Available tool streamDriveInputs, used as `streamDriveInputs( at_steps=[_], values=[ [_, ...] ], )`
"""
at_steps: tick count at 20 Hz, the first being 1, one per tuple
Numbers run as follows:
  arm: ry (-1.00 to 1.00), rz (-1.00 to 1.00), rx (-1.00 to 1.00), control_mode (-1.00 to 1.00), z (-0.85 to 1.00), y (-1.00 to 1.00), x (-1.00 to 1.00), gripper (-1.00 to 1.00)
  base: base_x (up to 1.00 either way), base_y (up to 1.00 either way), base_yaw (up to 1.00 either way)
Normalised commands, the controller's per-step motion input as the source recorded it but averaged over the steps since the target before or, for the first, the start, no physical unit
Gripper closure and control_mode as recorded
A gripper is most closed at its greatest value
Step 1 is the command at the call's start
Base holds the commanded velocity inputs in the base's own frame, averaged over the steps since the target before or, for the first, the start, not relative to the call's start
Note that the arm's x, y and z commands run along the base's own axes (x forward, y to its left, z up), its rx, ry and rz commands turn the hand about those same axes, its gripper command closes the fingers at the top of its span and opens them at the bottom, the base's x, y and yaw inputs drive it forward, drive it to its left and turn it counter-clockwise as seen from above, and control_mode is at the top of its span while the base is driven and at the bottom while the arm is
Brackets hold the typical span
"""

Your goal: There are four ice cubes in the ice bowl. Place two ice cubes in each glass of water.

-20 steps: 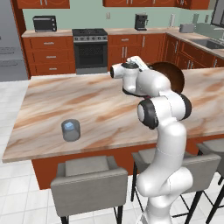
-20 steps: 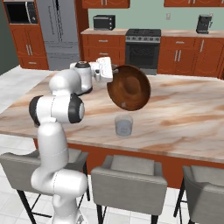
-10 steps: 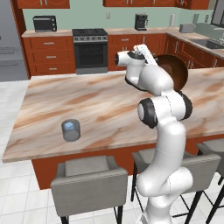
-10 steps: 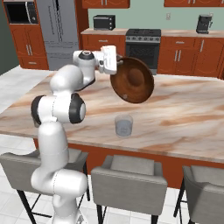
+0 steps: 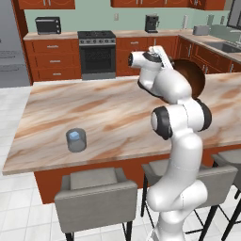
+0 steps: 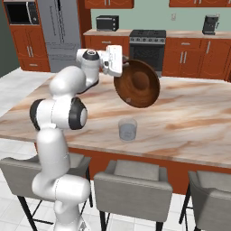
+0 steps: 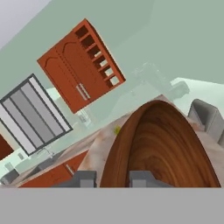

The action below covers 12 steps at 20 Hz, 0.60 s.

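Near glass: a tumbler [image 6: 128, 129] stands upright on the bench [image 6: 189, 122], near the front edge, with no ice visible in it, though the view is too coarse to be sure.
Second glass: off to the arm's left, the other tumbler [image 5: 76, 140] shows something pale blue inside, probably ice.
Tool: the tool [image 6: 118, 62] is clamped on the rim of the ice bowl [image 6: 136, 84], fingertips [image 7: 144, 178] either side of the edge.
Ice bowl: lifted clear of the bench and tipped steeply, hollow facing forward, seemingly held that way to spill cubes toward the near tumbler.
Cubes: a small pale one can be picked out at the bowl's lower rim.
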Motion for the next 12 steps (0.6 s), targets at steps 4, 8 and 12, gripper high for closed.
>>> streamDriveInputs(
  at_steps=[4,8,12],
  values=[
    [-0.31,0.03,0.0,-1.0,-1.0,-0.08,-0.13,1.0,0.0,0.0,0.0],
    [-0.36,0.05,0.0,-1.0,-1.0,-0.11,0.01,1.0,0.0,0.0,0.0],
    [-0.47,0.08,0.0,-1.0,-1.0,0.0,0.1,1.0,0.0,0.0,0.0]
  ],
)
